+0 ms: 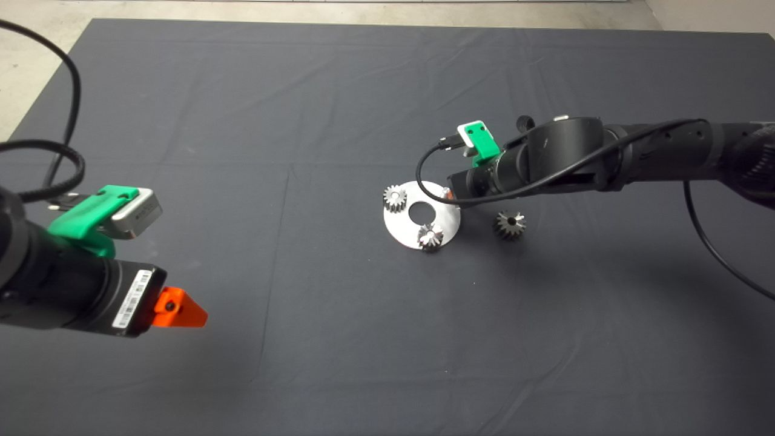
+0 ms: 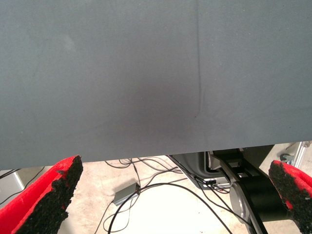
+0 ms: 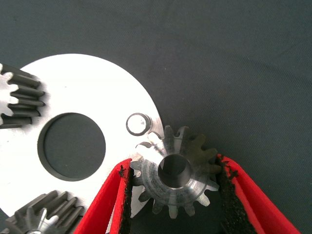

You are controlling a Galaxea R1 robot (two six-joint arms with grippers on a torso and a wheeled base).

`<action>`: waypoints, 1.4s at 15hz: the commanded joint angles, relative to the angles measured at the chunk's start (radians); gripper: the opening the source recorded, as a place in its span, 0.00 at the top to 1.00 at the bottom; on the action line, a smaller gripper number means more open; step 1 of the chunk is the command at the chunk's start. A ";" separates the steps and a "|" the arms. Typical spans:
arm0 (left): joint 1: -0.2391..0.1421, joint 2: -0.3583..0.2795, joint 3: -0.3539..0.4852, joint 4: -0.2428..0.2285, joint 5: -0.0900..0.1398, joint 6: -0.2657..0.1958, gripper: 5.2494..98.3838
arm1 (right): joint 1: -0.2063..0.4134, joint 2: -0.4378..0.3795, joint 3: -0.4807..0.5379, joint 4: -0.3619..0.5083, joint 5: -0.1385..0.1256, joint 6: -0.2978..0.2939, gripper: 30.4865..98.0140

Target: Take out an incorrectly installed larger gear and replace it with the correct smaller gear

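Your right gripper's fingers (image 3: 124, 195) pinch the smaller gear (image 3: 176, 174), held right beside the bare pin (image 3: 137, 123) on the round plate (image 3: 92, 83). Line its hole over that pin, then lower straight. The larger gear (image 1: 510, 224) lies just off the plate. Far away, your left gripper (image 2: 170, 204) waits, fingers wide apart and empty.

Right end effector (image 3: 173, 195) fingers closed in a grip, left end effector (image 2: 170, 195) parked, fingers spread

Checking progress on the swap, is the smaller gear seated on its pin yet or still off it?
Off it. The smaller gear sits between the right gripper fingers, beside the bare pin on the plate.
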 commanded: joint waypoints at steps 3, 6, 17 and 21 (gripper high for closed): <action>-0.011 0.000 0.008 -0.018 0.010 -0.002 0.00 | 0.018 0.002 0.003 -0.050 0.008 0.033 0.86; -0.011 0.000 0.010 -0.018 0.010 -0.001 0.00 | 0.018 0.002 0.009 -0.050 0.006 0.035 0.86; -0.011 0.000 0.010 -0.018 0.010 -0.003 0.00 | 0.023 0.040 -0.030 -0.050 0.009 0.038 0.86; -0.011 0.000 0.009 -0.018 0.010 -0.003 0.00 | 0.019 0.048 -0.057 -0.051 0.011 0.038 0.86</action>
